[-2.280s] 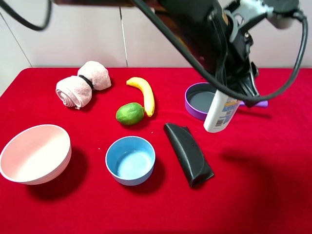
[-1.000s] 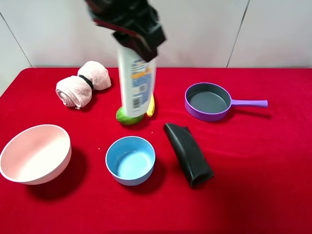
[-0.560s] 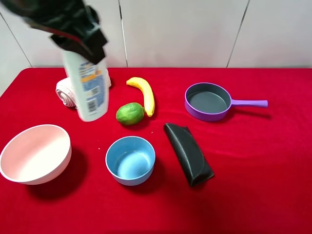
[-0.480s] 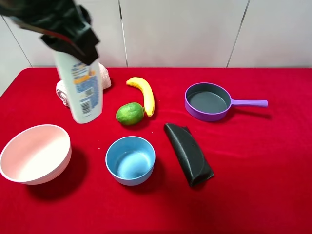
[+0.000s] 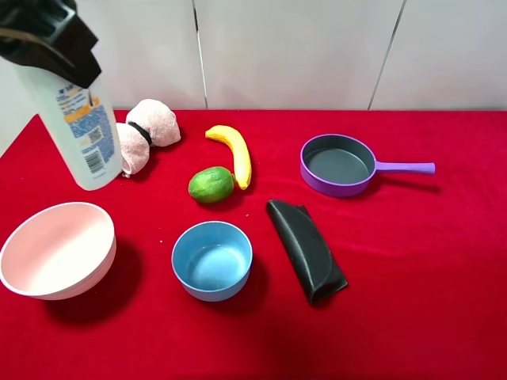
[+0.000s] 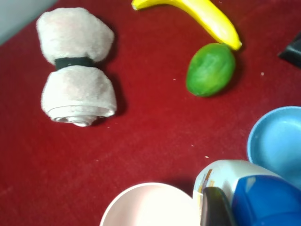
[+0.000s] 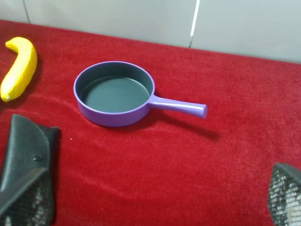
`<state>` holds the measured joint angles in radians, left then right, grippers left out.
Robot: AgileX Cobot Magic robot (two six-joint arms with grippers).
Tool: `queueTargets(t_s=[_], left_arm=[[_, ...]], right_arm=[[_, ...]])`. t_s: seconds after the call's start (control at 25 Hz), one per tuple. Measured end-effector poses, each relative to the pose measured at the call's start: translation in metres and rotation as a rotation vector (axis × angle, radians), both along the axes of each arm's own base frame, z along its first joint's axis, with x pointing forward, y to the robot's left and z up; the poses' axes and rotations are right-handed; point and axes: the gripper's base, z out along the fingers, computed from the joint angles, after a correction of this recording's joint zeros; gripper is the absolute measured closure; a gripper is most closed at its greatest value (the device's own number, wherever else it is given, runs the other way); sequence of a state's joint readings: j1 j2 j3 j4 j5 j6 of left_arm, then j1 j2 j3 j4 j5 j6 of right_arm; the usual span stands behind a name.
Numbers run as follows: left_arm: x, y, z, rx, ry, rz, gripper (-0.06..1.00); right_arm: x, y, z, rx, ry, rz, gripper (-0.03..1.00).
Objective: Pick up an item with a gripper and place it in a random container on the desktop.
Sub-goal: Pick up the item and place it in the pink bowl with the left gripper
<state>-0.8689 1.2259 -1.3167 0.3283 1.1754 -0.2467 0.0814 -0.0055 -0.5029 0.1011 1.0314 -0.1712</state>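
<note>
My left gripper is shut on the top of the white bottle and holds it upright in the air at the far left, above and just behind the pale pink bowl. In the left wrist view the bottle's blue cap sits beside one black finger, with the bowl's rim to the left of it. My right gripper is open and empty, hovering over the red cloth desktop near the purple pan. It is out of the high view.
A blue bowl stands at front centre with a black folded pouch to its right. A green fruit, a banana and a rolled pink towel lie behind. The purple pan sits at back right.
My left gripper has carried the bottle leftward from beside the purple pan, past the fruit and the towel, to the far left above the pink bowl.
</note>
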Motion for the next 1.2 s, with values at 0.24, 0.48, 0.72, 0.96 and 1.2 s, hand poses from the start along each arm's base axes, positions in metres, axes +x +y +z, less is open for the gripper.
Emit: queueTargets(t_s=[0.24,0.48,0.72,0.96,1.2], left_arm=[[-0.002,0.014,-0.01,0.019,0.003,0.069,0.56],[0.007,0.034,-0.034,0.068,0.073,0.168,0.56],[0.007,0.047,-0.064,0.117,0.172,0.21,0.56],[0.006,0.05,-0.084,0.143,0.191,0.205,0.56],[0.007,0.051,-0.101,0.151,0.169,0.182,0.56]], right_arm=[[0.0,0.0,0.0,0.0,0.0,0.0,0.27],[0.0,0.0,0.0,0.0,0.0,0.0,0.27],[0.0,0.0,0.0,0.0,0.0,0.0,0.27],[0.0,0.0,0.0,0.0,0.0,0.0,0.27],[0.0,0.0,0.0,0.0,0.0,0.0,0.27]])
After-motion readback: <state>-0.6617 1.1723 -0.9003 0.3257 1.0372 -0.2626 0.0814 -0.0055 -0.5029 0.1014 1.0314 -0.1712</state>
